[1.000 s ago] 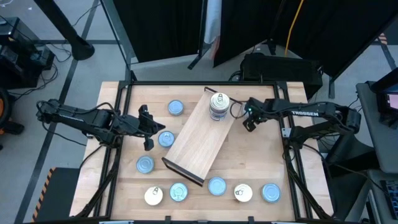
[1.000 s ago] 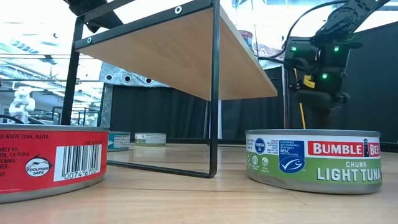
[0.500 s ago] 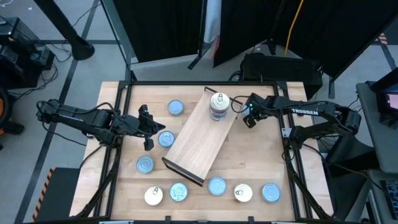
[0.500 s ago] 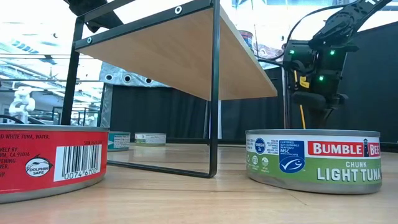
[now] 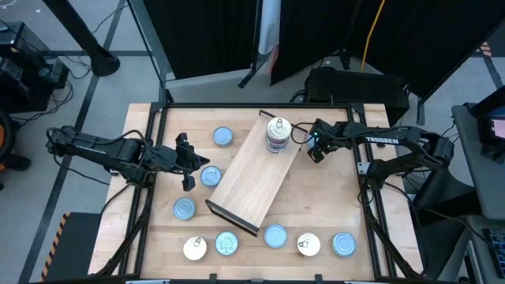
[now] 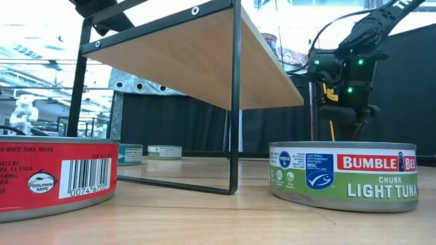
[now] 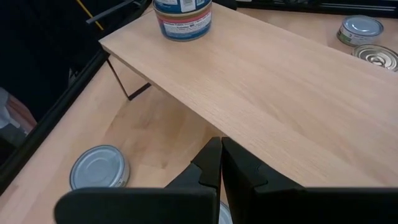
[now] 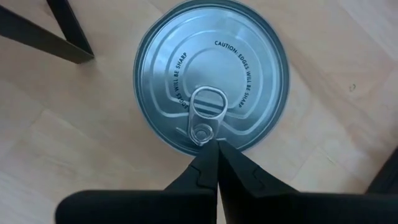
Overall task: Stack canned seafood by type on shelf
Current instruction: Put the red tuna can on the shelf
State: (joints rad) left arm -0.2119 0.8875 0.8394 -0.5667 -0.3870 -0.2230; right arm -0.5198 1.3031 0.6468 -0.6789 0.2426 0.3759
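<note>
Aim matters most for this pickup. The right gripper (image 8: 217,144) hangs just off the far end of the shelf (image 5: 252,177), straight above a silver tin (image 8: 211,68) with a pull tab that lies flat on the table by the shelf's dark legs (image 8: 68,28). Its fingers are pressed together and hold nothing, with the tips over the tin's near rim rather than its middle.

To do this well, the fingers should spread wider than the tin before coming down. The gripper should also shift until the tin's middle sits between them, so both pads meet the side wall evenly. The legs stand close to the tin, so turning the wrist to keep either finger from dropping onto them looks wise.

A small stack of tins (image 5: 276,134) already stands on the shelf's far end, and this silver one probably belongs there.

The left gripper (image 5: 188,163), also closed and empty, waits beside the shelf's long edge near a blue tin (image 5: 210,176).
</note>
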